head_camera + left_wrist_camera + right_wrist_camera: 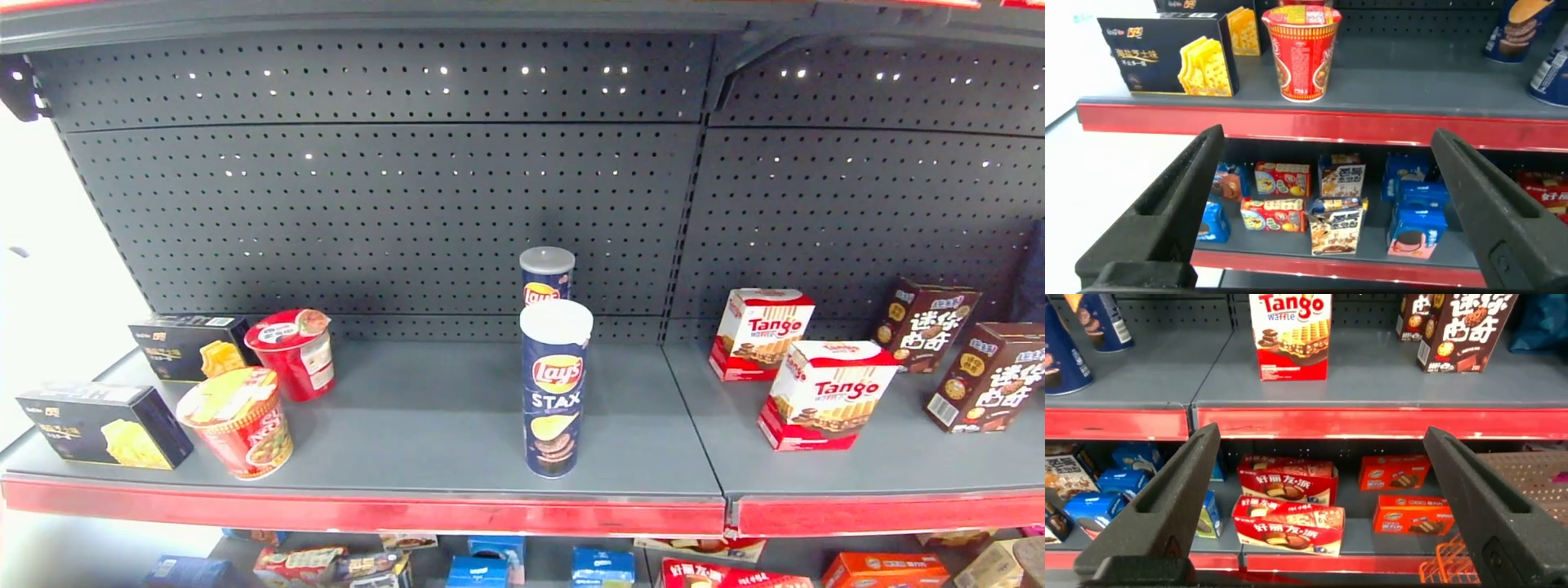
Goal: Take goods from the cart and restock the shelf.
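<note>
Before shelf, left fingers, right fingers spread

Bare shelf flanking chip cans, noodle cups leftward, wafer boxes rightward

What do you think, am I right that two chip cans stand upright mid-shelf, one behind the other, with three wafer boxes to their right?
Not quite: the head view shows two wafer boxes, not three; the chip cans stand as you say.
</note>
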